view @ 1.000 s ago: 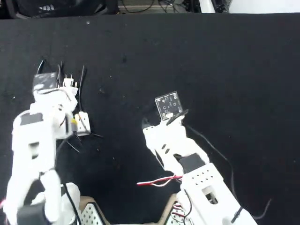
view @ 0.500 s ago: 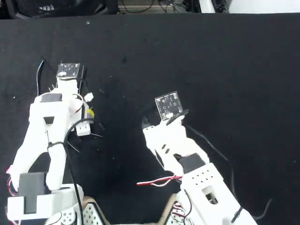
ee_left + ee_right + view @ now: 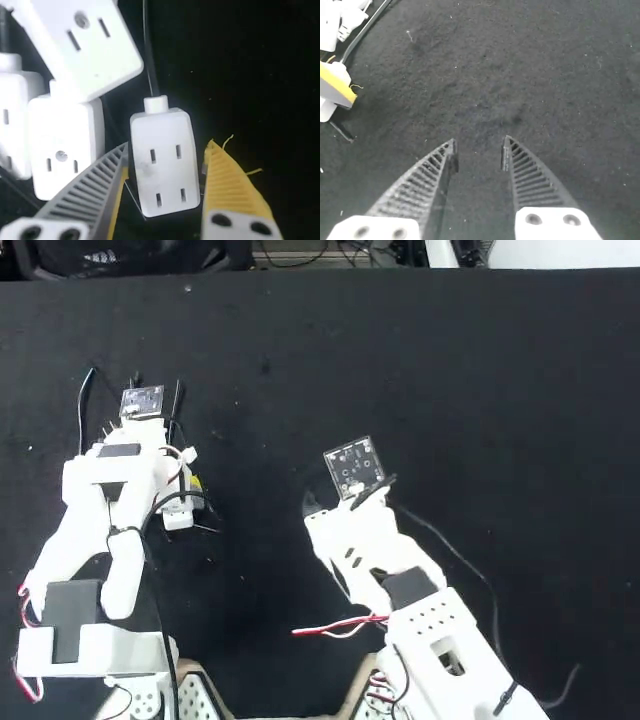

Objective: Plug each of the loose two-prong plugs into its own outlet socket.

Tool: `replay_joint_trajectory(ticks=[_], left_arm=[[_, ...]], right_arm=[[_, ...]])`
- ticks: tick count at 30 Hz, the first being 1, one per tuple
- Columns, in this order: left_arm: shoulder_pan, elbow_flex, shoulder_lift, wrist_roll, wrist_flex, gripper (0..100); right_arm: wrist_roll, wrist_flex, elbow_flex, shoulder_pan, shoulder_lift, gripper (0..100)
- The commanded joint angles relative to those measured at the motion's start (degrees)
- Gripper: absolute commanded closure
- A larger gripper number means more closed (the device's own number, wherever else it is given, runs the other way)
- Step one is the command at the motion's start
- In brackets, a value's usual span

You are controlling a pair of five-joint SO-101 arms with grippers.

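Left arm (image 3: 100, 520) has turned its wrist. Left gripper (image 3: 167, 145) stands open astride a white outlet socket (image 3: 164, 172) on the table's (image 3: 480, 390) left; other sockets (image 3: 65, 145) just beyond. Right gripper (image 3: 480, 141) open too. Probably light, hard, slippery: grip flat sides.

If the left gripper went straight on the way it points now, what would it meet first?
Probably the white outlet block, which sits between the spread fingers of the left gripper, with the black table beneath. Depth is unclear.
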State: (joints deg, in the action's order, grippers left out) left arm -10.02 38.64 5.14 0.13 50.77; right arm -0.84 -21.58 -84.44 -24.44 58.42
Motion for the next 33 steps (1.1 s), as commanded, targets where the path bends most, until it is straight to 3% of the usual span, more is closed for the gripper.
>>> replay_joint_trajectory(ticks=[1, 4, 9, 16, 20, 24, 33], left_arm=[[2.2, -0.1, 0.2, 0.3, -0.4, 77], [6.0, -1.8, 0.2, 0.3, 2.3, 81], [14.2, -8.7, 0.2, 0.3, 10.1, 97], [22.7, -16.7, 0.2, 0.3, 19.7, 92], [25.7, -15.5, 0.2, 0.6, 19.3, 91], [25.3, -13.3, 0.3, 0.7, 18.5, 78], [23.6, -12.9, 14.4, -2.9, 26.9, 80]], right_arm=[[0.6, 1.5, 0.3, -0.8, -0.1, 85.7], [0.6, 1.5, 0.4, -0.8, -0.1, 85.7], [0.7, 1.3, 0.6, 1.4, -0.1, 85.8], [0.3, 1.7, 0.7, 8.4, -0.1, 85.8], [0.3, 3.2, 0.3, 8.4, -0.1, 85.8], [0.3, 3.2, 0.3, 8.4, -0.1, 85.8], [0.3, 3.2, 0.3, 8.4, -0.1, 85.8]])
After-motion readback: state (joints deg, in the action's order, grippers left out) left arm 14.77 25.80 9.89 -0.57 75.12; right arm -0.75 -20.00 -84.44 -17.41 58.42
